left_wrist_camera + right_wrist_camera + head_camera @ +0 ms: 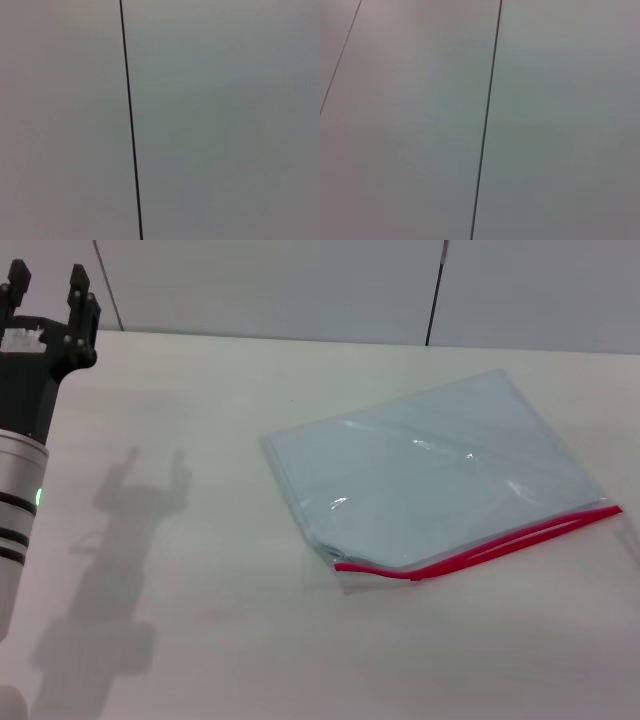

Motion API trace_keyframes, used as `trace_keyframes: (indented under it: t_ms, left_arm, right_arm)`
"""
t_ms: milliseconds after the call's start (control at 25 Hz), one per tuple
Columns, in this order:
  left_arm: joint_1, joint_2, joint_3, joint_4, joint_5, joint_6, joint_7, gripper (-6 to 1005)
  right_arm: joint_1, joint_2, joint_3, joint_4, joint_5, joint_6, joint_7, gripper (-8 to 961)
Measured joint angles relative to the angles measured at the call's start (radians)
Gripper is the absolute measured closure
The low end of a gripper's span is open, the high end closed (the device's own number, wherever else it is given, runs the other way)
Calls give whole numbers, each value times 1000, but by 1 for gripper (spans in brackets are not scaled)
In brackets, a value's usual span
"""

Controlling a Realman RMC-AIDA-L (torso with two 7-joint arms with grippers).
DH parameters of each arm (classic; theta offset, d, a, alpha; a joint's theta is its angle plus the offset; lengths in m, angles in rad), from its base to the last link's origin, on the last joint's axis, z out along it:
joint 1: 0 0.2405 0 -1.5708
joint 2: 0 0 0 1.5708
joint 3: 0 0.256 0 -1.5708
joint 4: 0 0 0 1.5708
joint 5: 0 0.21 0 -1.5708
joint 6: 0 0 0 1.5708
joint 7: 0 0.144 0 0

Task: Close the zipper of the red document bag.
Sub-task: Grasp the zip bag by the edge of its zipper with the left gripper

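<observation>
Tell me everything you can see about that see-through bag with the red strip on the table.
The red document bag is a flat rectangular pouch of translucent pale blue-grey plastic, glossy and slightly wrinkled. It lies turned at an angle on the white table, toward the robot's right. The zipper, a thin bright red strip, runs along its near long edge; the strip seems to split in two along part of its length, so it looks partly open. Only the table touches it. The left claw is held up far off.
</observation>
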Motion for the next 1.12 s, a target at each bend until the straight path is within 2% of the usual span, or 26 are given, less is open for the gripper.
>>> trace_keyframes:
  t_ms: [320, 440, 520, 640, 760, 840, 1000, 1120]
  left_arm:
    - [-26, 10, 37, -3, 4, 52, -53, 423]
    - [-43, 17, 42, 13, 16, 114, -58, 423]
    - [-57, 33, 49, 47, 29, 204, -61, 424]
    - [-64, 81, 58, 164, 46, 393, -58, 424]
    - [-52, 138, 64, 322, 51, 600, -16, 425]
    - [-33, 164, 61, 420, 52, 719, 42, 425]
    - [21, 190, 25, 631, 50, 990, 179, 425]
    - [61, 192, 5, 775, 50, 1174, 266, 426]
  right_arm:
    - [-4, -1, 4, -2, 0, -1, -1, 186]
    - [-5, 0, 4, -3, 0, -2, -1, 186]
    - [-5, -1, 4, -3, 0, -3, -1, 186]
    - [-6, -1, 5, -4, 0, -4, -1, 186]
    - [-6, -1, 6, -4, 0, -2, -1, 186]
    - [-7, -1, 8, -4, 0, 0, -1, 186]
    - [-11, -1, 9, -4, 4, -2, 0, 186]
    - [-16, -1, 9, -4, 8, -6, 0, 186]
